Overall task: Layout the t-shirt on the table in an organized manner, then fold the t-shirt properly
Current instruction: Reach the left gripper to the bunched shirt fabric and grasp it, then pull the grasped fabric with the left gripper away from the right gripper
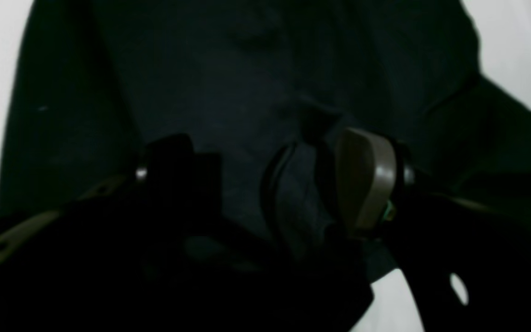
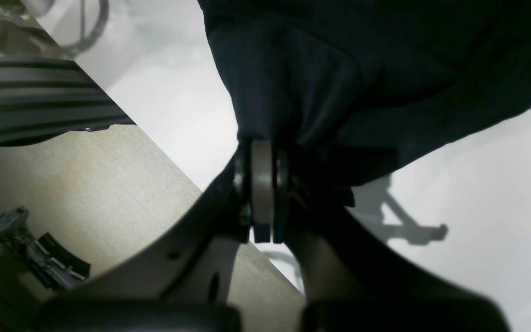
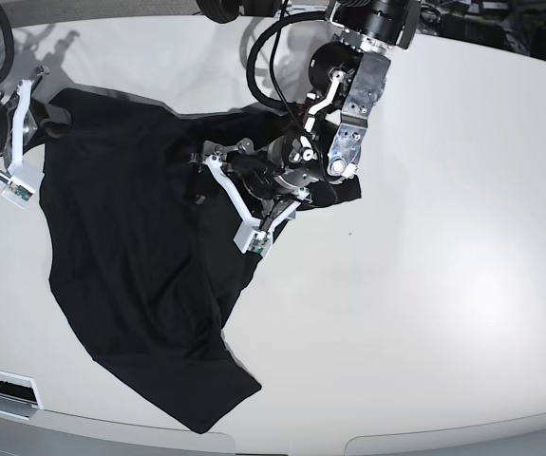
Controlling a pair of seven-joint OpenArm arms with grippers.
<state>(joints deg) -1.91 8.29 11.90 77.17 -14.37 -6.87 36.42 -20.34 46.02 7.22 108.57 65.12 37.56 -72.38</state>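
The t-shirt (image 3: 140,275) lies on the table (image 3: 443,285), spread unevenly across the left half of the base view. One end is bunched at the far left; the opposite end runs to a point at the near edge, slightly left of centre. Its long axis therefore runs diagonally, from far left to near centre. The fabric is wrinkled and not yet squared up.

Right gripper (image 2: 263,184): jaws together, clamped on a gathered fold of the t-shirt near the far-left edge of the table. The wrist view shows the cloth bunching upward from the closed tips.

Left gripper (image 1: 265,184): jaws apart, lowered over the garment's far right portion, near the middle of the table. Dark fabric fills the space beneath and between the fingers (image 1: 367,180). No grip is made; whether the fingertips touch the cloth cannot be determined.

Judgement: the layout stage is incomplete. With one edge pinned at the far left, the free cloth extends rightward and toward the near edge. The left gripper is the arm nearer to the uncaught far right portion, directly above it. The coming move likely calls for closing there and drawing the two held points apart along the far edge
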